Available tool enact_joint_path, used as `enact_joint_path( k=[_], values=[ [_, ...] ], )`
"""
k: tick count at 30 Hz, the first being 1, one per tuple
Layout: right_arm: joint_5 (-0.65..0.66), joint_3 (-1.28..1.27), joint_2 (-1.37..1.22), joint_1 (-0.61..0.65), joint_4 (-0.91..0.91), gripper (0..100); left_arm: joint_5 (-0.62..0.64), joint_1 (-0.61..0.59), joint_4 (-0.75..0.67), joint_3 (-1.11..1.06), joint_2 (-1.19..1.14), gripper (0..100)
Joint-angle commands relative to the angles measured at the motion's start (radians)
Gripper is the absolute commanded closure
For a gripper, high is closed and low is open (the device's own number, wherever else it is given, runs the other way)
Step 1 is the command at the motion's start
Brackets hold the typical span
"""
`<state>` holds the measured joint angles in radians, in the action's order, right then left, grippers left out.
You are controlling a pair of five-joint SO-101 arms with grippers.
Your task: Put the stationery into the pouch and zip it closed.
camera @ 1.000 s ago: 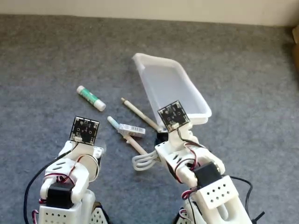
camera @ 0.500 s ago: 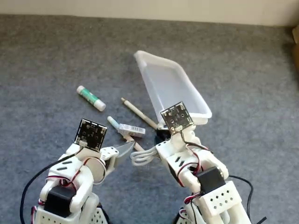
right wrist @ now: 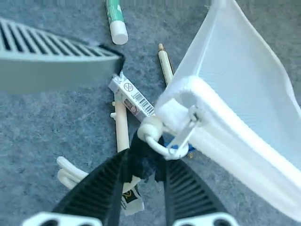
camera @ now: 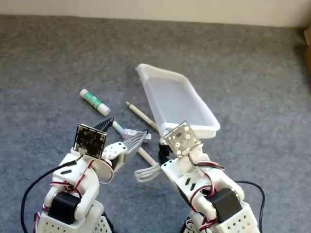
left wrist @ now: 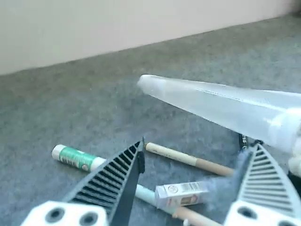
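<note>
The right wrist view shows the pouch (camera: 176, 99) corner under the right arm (camera: 194, 175), but not the whole glue stick (right wrist: 115, 19) beside the pouch.

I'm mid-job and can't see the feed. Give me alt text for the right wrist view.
The right gripper has its jaws shut on a dark tab at the corner of the white pouch, which stretches away over grey carpet. Beside it lie a small box, pencils and a glue stick.

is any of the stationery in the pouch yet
Empty: the glue stick, pencil and eraser lie on the carpet beside the pouch, and nothing shows inside it.
</note>
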<state>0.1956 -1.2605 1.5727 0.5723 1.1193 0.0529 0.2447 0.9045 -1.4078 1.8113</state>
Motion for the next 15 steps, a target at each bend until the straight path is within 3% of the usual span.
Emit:
enact_joint_path(
  k=[1,15],
  values=[
    [0.064,-0.039,0.022,0.027,-0.018,99.3,0.048,0.085,-0.068,0.004,0.008,68],
    [0.072,-0.084,0.022,0.047,-0.047,99.3,0.083,0.220,-0.017,0.015,0.007,68]
  ],
)
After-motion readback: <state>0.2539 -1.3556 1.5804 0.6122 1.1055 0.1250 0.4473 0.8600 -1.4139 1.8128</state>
